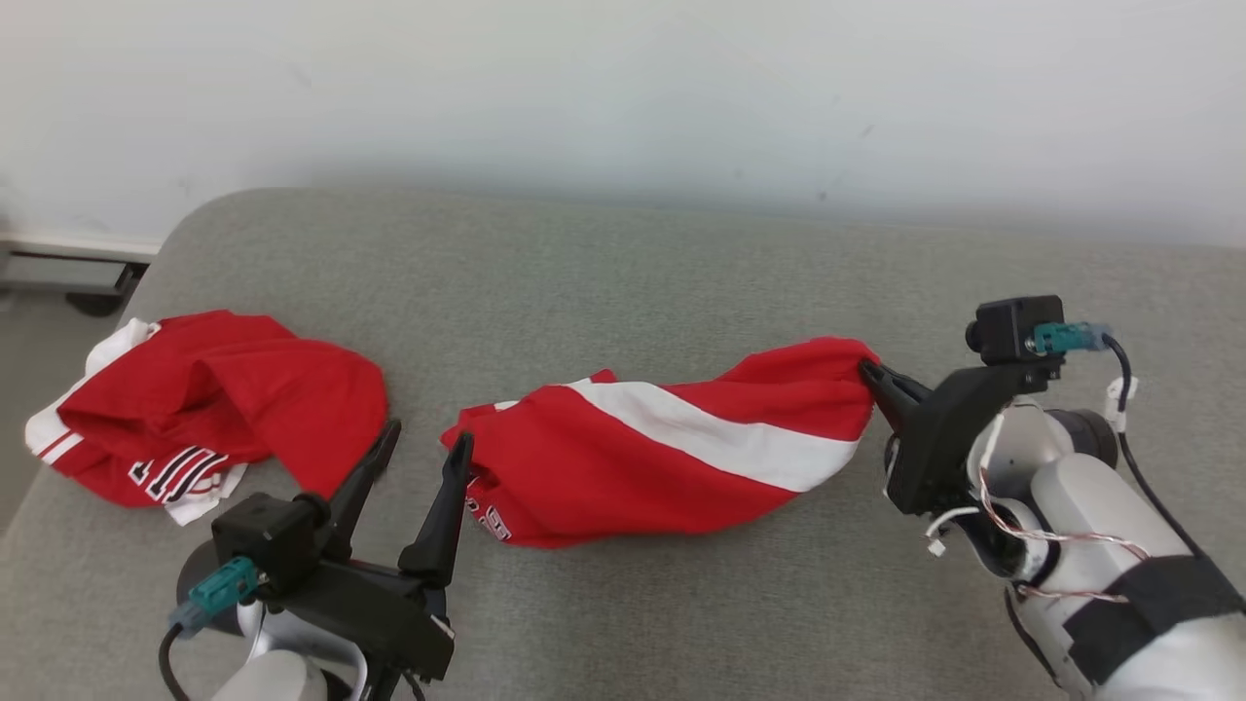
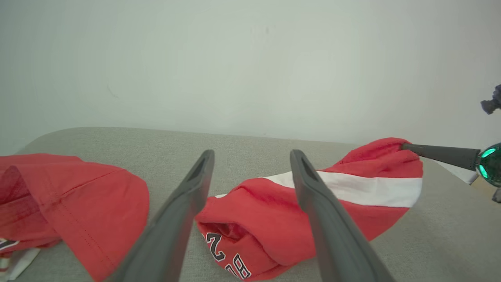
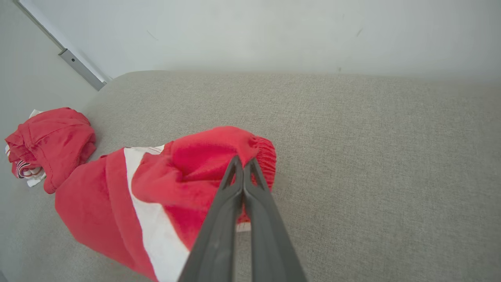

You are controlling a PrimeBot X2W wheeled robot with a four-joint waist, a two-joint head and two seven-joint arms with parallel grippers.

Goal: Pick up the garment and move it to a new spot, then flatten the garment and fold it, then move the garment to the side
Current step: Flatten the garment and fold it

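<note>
**Right gripper clamps one end of the red garment, left gripper hangs open at the other**

The garment (image 1: 662,453) lies stretched left to right across the middle of a grey cushion (image 1: 623,273). It is red cloth with a broad white band (image 1: 720,433) running slantwise along it. Its near left end is rumpled and shows black-and-white lettering (image 2: 227,258) on a fold.

The right gripper (image 1: 866,370) has its two dark fingers pressed tight together on the garment's right end. In the right wrist view the fingertips bite into a gathered, ribbed edge of the cloth. That end is bunched at the tips, and the rest trails away to the left over the cushion.

The left gripper (image 1: 428,433) stands with its fingers spread wide and nothing between them. It is at the near left, pointing toward the far side. Its right finger sits just at the garment's left end, but I cannot tell whether it touches the cloth. In the left wrist view the two fingers frame that crumpled left end.

A second red garment (image 1: 204,409) lies in a loose heap at the far left of the cushion, close to its edge. It has white trim and striped lettering, and it is apart from the first garment. The left gripper's other finger points toward its right edge.

Behind the cushion rises a plain pale wall (image 1: 623,88).
</note>
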